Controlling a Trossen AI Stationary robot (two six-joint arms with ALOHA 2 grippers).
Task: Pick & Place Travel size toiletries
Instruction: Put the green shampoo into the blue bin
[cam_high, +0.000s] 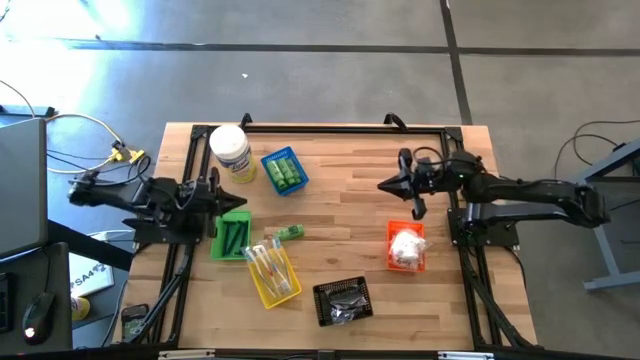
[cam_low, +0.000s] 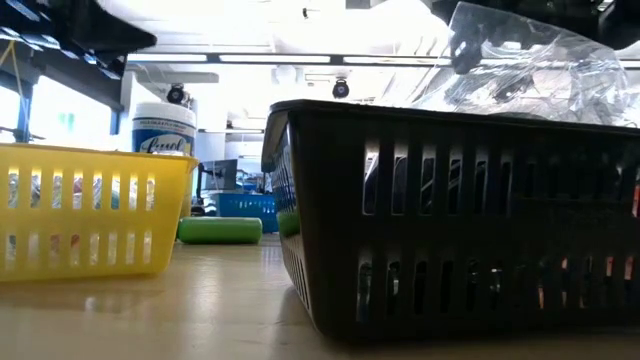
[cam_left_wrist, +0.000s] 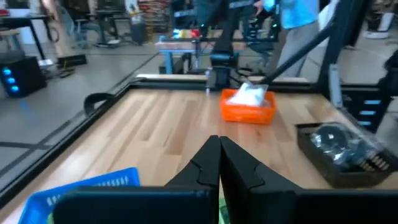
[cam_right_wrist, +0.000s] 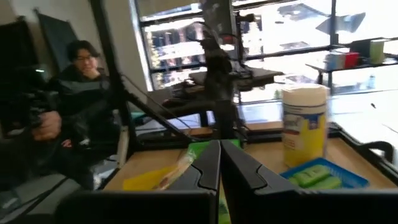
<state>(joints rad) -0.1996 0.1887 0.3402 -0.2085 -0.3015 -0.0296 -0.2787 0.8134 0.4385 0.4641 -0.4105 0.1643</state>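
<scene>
The toiletries lie sorted in small baskets. Green bottles fill the blue basket (cam_high: 284, 171), clear-wrapped sticks the yellow basket (cam_high: 272, 272), white puffy packets the orange basket (cam_high: 406, 247), and clear-wrapped items the black basket (cam_high: 343, 300). A green basket (cam_high: 232, 235) stands by the left arm. One green bottle (cam_high: 290, 233) lies on its side on the bare table. My left gripper (cam_high: 244, 198) hangs shut and empty at the table's left edge, pointing level toward the right. My right gripper (cam_high: 383, 185) is shut and empty right of centre, pointing level toward the left.
A big white jar with a yellow label (cam_high: 230, 152) stands at the far left beside the blue basket. A black frame rail (cam_high: 330, 128) runs round the table. Bare wood (cam_high: 340, 210) lies between the two grippers. A person (cam_right_wrist: 74, 81) sits beyond the table's left side.
</scene>
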